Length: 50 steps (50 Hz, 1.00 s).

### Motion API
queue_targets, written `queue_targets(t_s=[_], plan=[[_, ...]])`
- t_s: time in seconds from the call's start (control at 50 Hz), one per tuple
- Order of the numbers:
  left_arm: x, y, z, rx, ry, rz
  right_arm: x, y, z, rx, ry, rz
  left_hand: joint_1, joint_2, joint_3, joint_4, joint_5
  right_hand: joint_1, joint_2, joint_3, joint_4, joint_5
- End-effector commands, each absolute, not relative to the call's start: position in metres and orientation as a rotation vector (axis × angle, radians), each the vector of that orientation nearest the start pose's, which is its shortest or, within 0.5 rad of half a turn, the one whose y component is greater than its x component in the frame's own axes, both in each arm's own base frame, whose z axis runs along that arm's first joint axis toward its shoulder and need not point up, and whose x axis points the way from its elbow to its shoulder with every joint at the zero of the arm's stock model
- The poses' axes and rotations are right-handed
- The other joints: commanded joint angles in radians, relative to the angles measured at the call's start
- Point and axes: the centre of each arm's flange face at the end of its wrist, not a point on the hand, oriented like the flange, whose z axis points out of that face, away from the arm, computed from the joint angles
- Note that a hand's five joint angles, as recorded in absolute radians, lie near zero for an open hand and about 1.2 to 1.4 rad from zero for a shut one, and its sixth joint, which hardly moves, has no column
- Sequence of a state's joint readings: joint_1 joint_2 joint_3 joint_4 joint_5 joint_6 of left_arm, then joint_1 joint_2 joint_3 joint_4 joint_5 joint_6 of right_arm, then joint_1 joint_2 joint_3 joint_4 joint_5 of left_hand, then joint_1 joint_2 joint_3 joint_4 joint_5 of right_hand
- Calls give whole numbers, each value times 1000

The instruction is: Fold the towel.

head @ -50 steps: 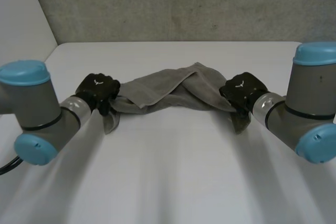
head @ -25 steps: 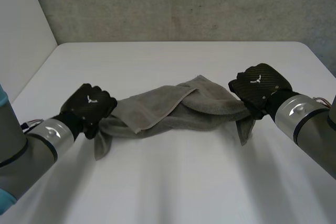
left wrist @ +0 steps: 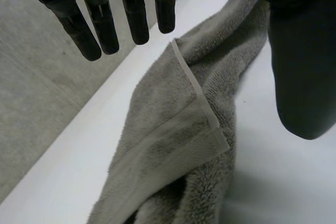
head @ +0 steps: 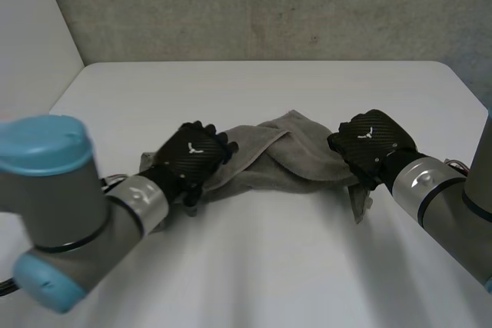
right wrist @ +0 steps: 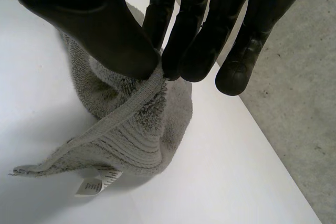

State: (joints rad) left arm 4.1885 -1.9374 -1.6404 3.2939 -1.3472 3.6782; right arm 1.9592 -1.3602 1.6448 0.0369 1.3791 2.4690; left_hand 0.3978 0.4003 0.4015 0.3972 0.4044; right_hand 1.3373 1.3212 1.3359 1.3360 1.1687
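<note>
Towel (head: 296, 155) lies bunched mid-worktop (head: 254, 266), long axis running side to side between our two hands. Right hand (head: 373, 142) is on the right end: thumb and fingers pinch the hemmed edge, which is drawn up to the fingertips, label (right wrist: 97, 183) down by the surface. Left hand (head: 192, 155) sits over the left end, but its fingers (left wrist: 134, 19) are straight and spread, thumb apart, holding nothing. A hemmed corner (left wrist: 212, 129) lies just beneath that palm, between fingers and thumb. So the fold turns on the left end: the corner is right under the left hand and well apart from the right. We judge the left hand must close on that corner before either end gets carried across.
</note>
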Motion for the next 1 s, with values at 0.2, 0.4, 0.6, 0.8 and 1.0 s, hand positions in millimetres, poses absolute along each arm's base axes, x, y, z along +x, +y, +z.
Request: queue_targets(t_s=[0.2, 0.4, 0.6, 0.8, 1.0], plan=[[-330, -261, 139, 1407, 2174, -1856, 255, -234, 216, -1441, 2114, -1849, 127, 124, 123, 128, -54, 59, 75, 60, 60, 53], [-334, -266, 140, 1403, 2165, -1875, 255, -237, 209, -1450, 2125, -1833, 476, 473, 472, 476, 295, 59, 75, 60, 60, 53], [-334, -266, 146, 1393, 2171, -1884, 254, -241, 209, -1448, 2135, -1837, 848, 846, 844, 849, 667, 59, 75, 60, 60, 53], [-318, -275, 224, 1163, 2096, -2136, 247, -269, 269, -1339, 2061, -2102, 998, 996, 995, 999, 817, 59, 75, 60, 60, 53], [-267, -290, 343, 800, 1926, -2417, 219, -296, 365, -1308, 2153, -2104, 998, 996, 995, 999, 817, 59, 75, 60, 60, 53]])
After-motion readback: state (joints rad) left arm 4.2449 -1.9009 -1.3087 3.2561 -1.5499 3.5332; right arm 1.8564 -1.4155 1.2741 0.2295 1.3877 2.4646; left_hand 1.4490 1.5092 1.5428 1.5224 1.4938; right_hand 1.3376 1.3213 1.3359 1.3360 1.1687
